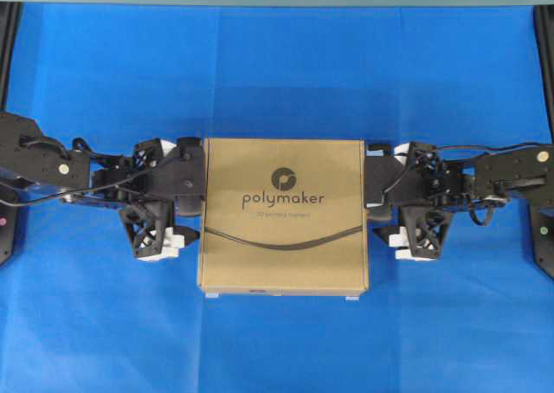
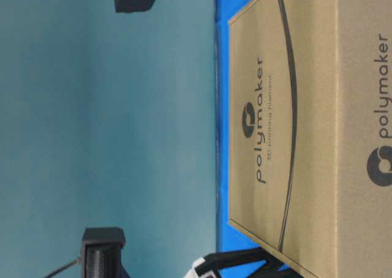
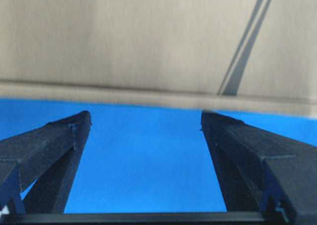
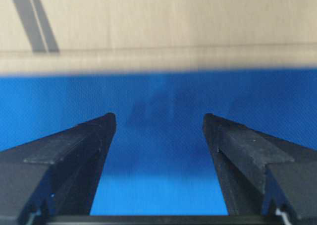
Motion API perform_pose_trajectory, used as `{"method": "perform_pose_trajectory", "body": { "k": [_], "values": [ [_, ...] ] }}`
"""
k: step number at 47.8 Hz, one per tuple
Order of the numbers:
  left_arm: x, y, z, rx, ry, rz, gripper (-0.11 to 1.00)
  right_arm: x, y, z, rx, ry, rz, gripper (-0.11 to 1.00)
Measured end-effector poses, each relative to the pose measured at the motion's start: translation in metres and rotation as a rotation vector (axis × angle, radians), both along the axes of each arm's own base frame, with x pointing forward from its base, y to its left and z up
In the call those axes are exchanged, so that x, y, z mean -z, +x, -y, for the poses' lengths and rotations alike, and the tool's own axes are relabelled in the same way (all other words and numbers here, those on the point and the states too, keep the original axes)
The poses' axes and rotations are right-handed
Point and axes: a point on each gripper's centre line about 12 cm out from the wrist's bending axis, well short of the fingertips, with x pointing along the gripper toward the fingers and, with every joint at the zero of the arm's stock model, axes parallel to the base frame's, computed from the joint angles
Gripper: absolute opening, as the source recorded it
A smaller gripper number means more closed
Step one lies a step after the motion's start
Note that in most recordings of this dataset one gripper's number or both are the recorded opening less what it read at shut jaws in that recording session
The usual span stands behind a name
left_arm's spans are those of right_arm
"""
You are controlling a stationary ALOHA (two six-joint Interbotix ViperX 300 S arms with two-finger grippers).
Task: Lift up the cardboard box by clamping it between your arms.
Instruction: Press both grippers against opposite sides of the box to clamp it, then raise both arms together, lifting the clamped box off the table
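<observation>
Black fingers [image 3: 54, 145] of our left gripper [image 3: 143, 123] stand spread apart in the left wrist view, with blue cloth showing between them and the cardboard box [image 1: 283, 215] filling the space just beyond their tips. Our right gripper [image 4: 158, 123] shows the same arrangement in its wrist view: both fingers [image 4: 247, 150] parted, holding nothing between them, the brown box wall and one dark printed line directly ahead. Seen from overhead, we have the left gripper [image 1: 186, 181] against the box's left edge and the right gripper [image 1: 381, 181] against its right edge, so the box sits between our two arms [image 1: 52, 164]; whether the pads actually press the cardboard we cannot tell. The square box lies near the middle of the blue table [image 1: 277, 350], its "polymaker" logo facing up. In the table-level view the box [image 2: 294, 125] fills the right side, before a teal wall [image 2: 104, 125].
</observation>
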Motion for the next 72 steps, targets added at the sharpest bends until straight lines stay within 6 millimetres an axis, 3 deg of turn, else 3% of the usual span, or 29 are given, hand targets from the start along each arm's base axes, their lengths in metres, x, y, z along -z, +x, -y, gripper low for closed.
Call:
{"method": "perform_pose_trajectory", "body": {
  "k": [16, 45, 57, 72],
  "values": [
    [0.000, 0.003, 0.001, 0.009, 0.005, -0.003, 0.87, 0.004, 0.022, 0.002, -0.032, -0.020, 0.014, 1.00],
    [-0.012, 0.012, -0.006, -0.006, 0.007, -0.037, 0.87, 0.000, 0.021, 0.002, -0.015, -0.006, 0.007, 1.00],
    [-0.044, 0.014, -0.007, -0.009, 0.009, -0.062, 0.86, -0.036, 0.021, 0.001, -0.015, 0.000, -0.017, 1.00],
    [-0.111, 0.007, -0.006, -0.011, 0.015, -0.049, 0.87, -0.103, 0.024, -0.001, -0.016, 0.012, -0.005, 1.00]
  ]
}}
